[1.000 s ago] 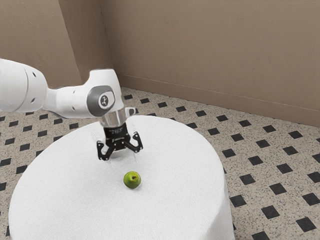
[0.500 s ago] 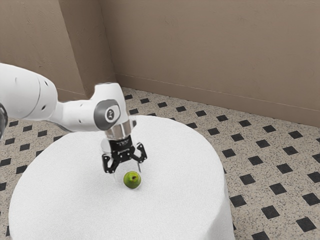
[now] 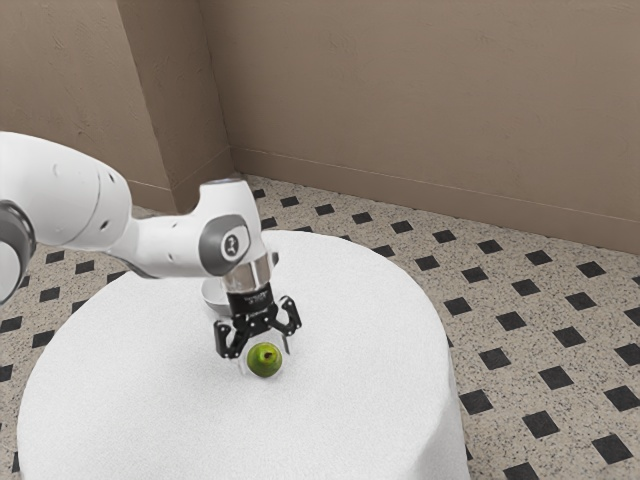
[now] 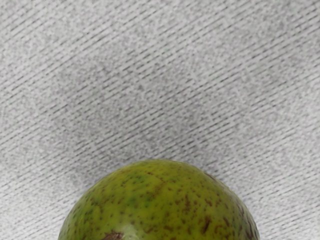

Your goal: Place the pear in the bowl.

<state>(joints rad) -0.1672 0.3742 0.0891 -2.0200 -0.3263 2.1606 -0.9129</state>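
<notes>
I have my gripper (image 3: pixel 264 354) spread open just over the pear (image 3: pixel 264 361), which sits ungrasped on the table (image 3: pixel 340 400) below it, so gripping, lifting and placing into the bowl (image 3: pixel 213 295) behind the gripper all remain.

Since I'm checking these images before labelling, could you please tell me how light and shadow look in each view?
Exterior view: soft, even light, the white bowl nearly blending into the bright tablecloth, faint shadow beside the pear; wrist view: the tablecloth looks grey with dashed lines, a diffuse shadow darkens it near the pear, whose brown scar has a pale sheen beside it.
</notes>
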